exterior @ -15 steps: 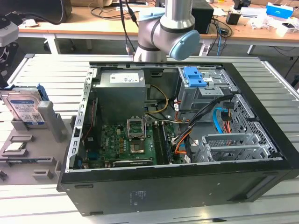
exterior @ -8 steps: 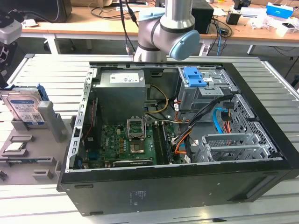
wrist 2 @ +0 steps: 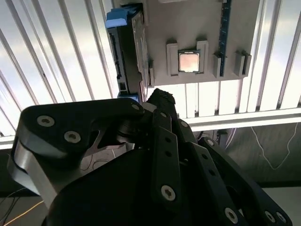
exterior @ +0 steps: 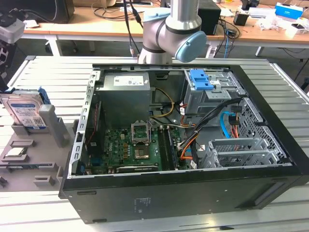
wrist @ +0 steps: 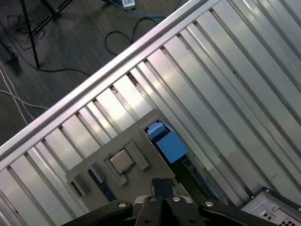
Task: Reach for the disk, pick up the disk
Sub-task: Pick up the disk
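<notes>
Silver-grey disk (exterior: 25, 112) in blue bracket, standing on edge in grey holder (exterior: 54, 128), exterior view's left, beside open computer case (exterior: 169, 193), gripper (wrist: 162, 185) clear of it, fingertips pressed together, empty

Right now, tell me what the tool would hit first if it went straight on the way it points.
Probably the grey tray, between the chip and the upright disk: in the first wrist view the tool points at that spot. Depth is unclear, so the disk could come first.

Disk (exterior: 24, 113) — grey metal, blue plastic bracket (wrist: 170, 146); gripper (wrist: 162, 187) — matt black.
</notes>
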Robot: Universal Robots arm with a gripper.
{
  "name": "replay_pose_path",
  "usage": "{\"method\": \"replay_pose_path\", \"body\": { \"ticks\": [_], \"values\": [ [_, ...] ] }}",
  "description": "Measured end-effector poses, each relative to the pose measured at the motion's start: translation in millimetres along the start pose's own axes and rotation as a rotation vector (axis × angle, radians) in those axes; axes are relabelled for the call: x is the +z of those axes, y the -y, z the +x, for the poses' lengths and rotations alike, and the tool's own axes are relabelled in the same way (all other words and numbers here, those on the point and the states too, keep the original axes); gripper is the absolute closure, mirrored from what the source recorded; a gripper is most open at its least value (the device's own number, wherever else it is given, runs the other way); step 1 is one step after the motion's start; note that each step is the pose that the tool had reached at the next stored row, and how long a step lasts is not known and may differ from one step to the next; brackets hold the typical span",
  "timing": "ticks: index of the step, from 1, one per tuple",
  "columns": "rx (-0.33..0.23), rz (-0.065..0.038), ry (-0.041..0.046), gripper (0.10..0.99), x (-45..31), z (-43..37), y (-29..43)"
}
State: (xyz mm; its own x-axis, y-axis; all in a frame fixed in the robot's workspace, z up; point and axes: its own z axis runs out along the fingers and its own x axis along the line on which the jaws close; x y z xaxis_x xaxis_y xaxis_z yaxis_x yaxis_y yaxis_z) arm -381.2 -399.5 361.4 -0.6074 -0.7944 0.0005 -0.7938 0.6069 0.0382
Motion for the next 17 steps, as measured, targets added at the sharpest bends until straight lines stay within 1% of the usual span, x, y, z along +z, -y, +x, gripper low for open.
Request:
{"method": "replay_pose_path", "body": {
  "ticks": [1, 9, 10, 17],
  "values": [
    [-0.017, 0.0, -0.0006, 0.98, 0.0, 0.0, 0.0],
    [-0.094, 0.0, -0.0036, 0.98, 0.0, 0.0, 0.0],
    [-0.115, 0.0, -0.0043, 0.98, 0.0, 0.0, 0.0],
    [-0.195, 0.0, -0.0074, 0.98, 0.0, 0.0, 0.0]
  ]
}}
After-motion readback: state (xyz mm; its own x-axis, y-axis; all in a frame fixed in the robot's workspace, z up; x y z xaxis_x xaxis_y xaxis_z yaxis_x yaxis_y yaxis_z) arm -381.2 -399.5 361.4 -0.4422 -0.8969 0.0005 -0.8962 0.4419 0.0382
